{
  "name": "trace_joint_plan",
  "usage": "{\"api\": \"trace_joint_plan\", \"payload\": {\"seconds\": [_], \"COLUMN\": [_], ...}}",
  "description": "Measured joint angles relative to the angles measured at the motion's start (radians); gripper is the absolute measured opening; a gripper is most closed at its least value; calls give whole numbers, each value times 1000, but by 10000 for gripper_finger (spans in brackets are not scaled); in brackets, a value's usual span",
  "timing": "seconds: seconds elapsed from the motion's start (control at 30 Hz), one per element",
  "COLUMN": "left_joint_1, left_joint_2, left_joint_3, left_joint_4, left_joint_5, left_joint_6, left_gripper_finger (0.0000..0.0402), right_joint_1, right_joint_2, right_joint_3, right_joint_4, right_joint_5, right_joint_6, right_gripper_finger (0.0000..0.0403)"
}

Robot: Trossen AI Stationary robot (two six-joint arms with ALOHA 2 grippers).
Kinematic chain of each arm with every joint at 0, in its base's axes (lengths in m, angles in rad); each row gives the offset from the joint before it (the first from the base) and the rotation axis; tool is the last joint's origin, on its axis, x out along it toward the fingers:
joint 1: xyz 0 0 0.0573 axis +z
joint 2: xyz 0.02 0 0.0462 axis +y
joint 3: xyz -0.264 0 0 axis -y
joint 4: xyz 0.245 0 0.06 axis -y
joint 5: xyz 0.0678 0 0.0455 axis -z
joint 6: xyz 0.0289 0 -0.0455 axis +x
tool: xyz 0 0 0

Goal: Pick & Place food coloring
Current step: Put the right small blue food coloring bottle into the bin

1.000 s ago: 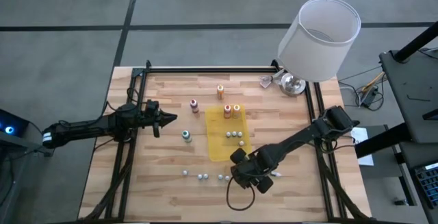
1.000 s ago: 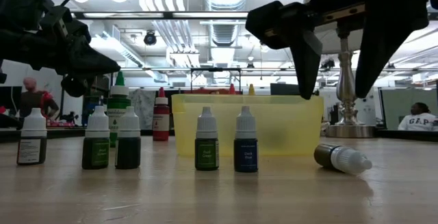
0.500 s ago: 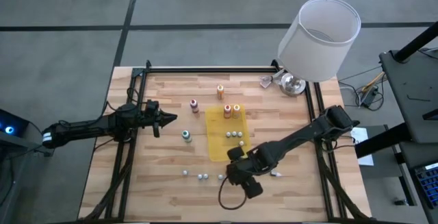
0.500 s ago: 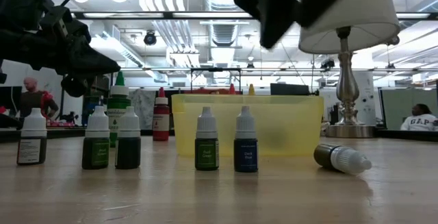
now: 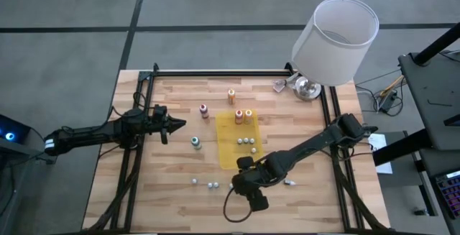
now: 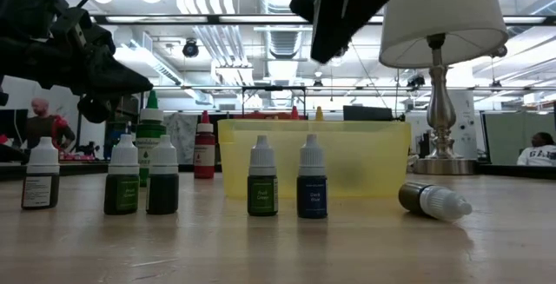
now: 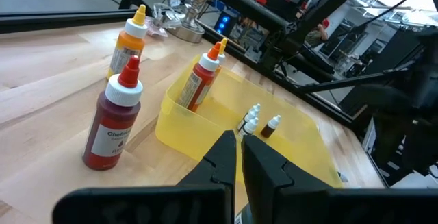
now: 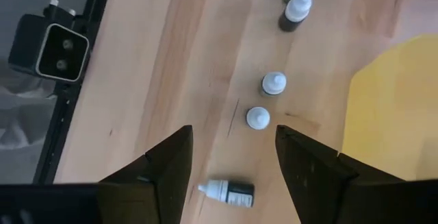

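The food coloring bottles stand upright: orange [image 5: 231, 95], dark red [image 5: 204, 110] and teal [image 5: 195, 142] on the wood, and two more [image 5: 244, 115] in the yellow tray [image 5: 228, 156]. Small white-capped dropper bottles [image 8: 273, 83] stand in a row near the front edge, and one [image 8: 229, 192] lies on its side. My right gripper [image 8: 233, 176] hovers open above that row, holding nothing. My left gripper [image 5: 176, 125] waits shut at the table's left, pointing toward the dark red bottle [image 7: 116, 118].
A lamp with a white shade [image 5: 335, 39] stands at the far right corner. More small droppers [image 5: 248, 142] stand inside the tray. A black frame rail [image 5: 151, 77] runs around the table, and a small camera box [image 8: 60, 46] sits at the near edge.
My right gripper has risen and moved toward the table's left, rolling about its own axis while staying open. In the low view its two fingers have lifted almost out of the picture. No bottle has moved.
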Motion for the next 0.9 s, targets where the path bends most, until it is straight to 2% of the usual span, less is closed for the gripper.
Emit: {"api": "trace_joint_plan", "payload": {"seconds": [0.27, 0.63, 0.9], "left_joint_1": [0, 0, 0], "left_joint_2": [2, 4, 4], "left_joint_3": [0, 0, 0], "left_joint_4": [0, 0, 0], "left_joint_5": [0, 0, 0], "left_joint_6": [0, 0, 0], "left_gripper_finger": [0, 0, 0], "right_joint_1": [0, -11, -26], "right_joint_2": [47, 135, 143], "right_joint_3": [13, 32, 36], "right_joint_4": [1, 4, 3], "right_joint_5": [1, 4, 21], "right_joint_6": [7, 111, 125], "right_gripper_finger": [201, 201, 201]}}
